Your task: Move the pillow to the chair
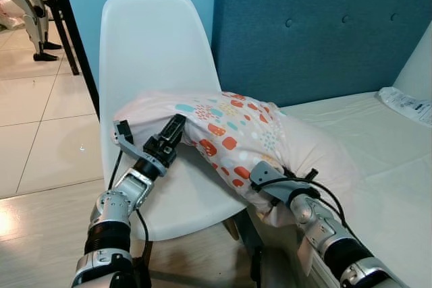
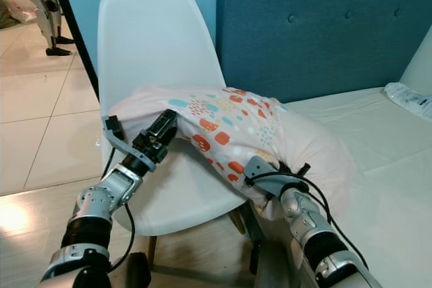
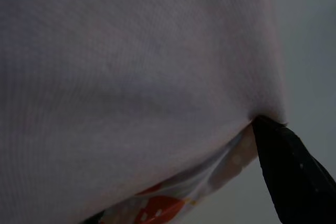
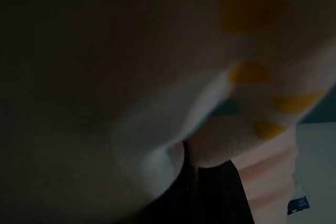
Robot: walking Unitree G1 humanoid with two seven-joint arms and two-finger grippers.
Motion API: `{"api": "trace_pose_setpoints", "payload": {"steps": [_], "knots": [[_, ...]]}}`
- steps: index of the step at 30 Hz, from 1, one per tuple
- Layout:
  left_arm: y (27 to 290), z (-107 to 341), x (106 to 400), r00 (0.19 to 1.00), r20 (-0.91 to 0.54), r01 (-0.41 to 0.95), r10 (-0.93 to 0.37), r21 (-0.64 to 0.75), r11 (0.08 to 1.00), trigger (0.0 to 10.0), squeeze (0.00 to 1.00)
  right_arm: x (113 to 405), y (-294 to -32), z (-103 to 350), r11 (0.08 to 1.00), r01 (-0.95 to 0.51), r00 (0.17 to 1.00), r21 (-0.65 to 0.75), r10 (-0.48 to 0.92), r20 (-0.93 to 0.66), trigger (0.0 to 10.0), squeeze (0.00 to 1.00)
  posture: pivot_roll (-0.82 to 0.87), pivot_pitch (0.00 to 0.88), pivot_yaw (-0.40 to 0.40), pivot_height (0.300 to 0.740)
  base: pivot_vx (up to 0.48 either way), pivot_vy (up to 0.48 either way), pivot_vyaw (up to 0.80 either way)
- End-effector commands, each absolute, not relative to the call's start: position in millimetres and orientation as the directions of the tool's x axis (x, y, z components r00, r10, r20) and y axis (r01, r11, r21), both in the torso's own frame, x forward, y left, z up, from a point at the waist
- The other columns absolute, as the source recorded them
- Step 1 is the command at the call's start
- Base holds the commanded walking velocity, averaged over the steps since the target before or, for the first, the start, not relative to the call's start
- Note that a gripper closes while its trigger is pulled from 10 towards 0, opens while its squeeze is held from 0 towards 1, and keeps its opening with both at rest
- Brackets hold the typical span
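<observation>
The pillow (image 1: 236,126), pinkish white with orange, teal and yellow spots, lies across the white plastic chair's seat (image 1: 169,200) and the edge of the bed (image 1: 378,153). My left gripper (image 1: 177,126) is open at the pillow's left end above the seat; in the left wrist view fabric lies against a black finger (image 3: 286,171). Low on the right, between chair and bed, my right gripper (image 1: 262,179) grips the pillow's underside with its fingertips buried in cloth. The right wrist view is dark, with spotted fabric folded over a finger (image 4: 210,192).
A blue padded headboard (image 1: 324,25) rises behind the bed. A clear plastic packet (image 1: 405,104) lies on the mattress at far right. Tiled floor (image 1: 40,119) spreads to the left, with a black stand (image 1: 64,18) and another machine's legs (image 1: 27,11) at the back left.
</observation>
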State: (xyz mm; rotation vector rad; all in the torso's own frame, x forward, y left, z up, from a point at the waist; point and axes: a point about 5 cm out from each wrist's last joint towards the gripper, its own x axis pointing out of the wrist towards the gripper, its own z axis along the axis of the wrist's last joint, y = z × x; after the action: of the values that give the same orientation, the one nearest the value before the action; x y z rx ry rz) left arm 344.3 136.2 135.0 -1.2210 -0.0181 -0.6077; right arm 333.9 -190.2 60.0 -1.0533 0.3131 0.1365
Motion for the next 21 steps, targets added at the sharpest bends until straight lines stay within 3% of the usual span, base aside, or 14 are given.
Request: {"api": "trace_pose_setpoints", "payload": {"steps": [1, 6, 8, 11, 21], "knots": [[134.3, 131.2, 343.9, 0.862, 0.296, 0.408, -0.411, -0.887, 0.215, 10.0, 1.00, 330.1, -193.1, 52.1, 0.510, -0.284, 0.931, -0.812, -0.057, -0.361, 0.0, 0.00, 0.03, 0.068, -0.025, 0.493, 0.000, 0.000, 0.00], [131.4, 126.6, 343.3, 0.879, 0.267, 0.370, -0.394, -0.904, 0.213, 10.0, 1.00, 329.5, -193.5, 51.6, 0.513, -0.283, 0.931, -0.811, -0.058, -0.361, 0.0, 0.00, 0.03, 0.067, -0.024, 0.493, 0.000, 0.000, 0.00], [133.4, 136.4, 340.3, 0.867, 0.361, 0.420, -0.342, -0.900, 0.116, 10.0, 1.00, 328.8, -195.1, 50.9, 0.517, -0.280, 0.930, -0.809, -0.063, -0.362, 0.0, 0.00, 0.03, 0.067, -0.022, 0.493, 0.000, 0.000, 0.00], [137.3, 143.8, 338.2, 0.849, 0.430, 0.469, -0.308, -0.881, 0.064, 10.0, 1.00, 329.1, -195.2, 51.2, 0.518, -0.279, 0.930, -0.809, -0.065, -0.362, 0.0, 0.00, 0.03, 0.067, -0.022, 0.493, 0.000, 0.000, 0.00], [132.6, 119.4, 340.6, 0.909, 0.252, 0.318, -0.331, -0.935, 0.160, 10.0, 1.00, 330.4, -194.7, 52.5, 0.526, -0.274, 0.931, -0.805, -0.064, -0.359, 0.0, 0.00, 0.03, 0.063, -0.028, 0.493, 0.000, 0.000, 0.00]]}}
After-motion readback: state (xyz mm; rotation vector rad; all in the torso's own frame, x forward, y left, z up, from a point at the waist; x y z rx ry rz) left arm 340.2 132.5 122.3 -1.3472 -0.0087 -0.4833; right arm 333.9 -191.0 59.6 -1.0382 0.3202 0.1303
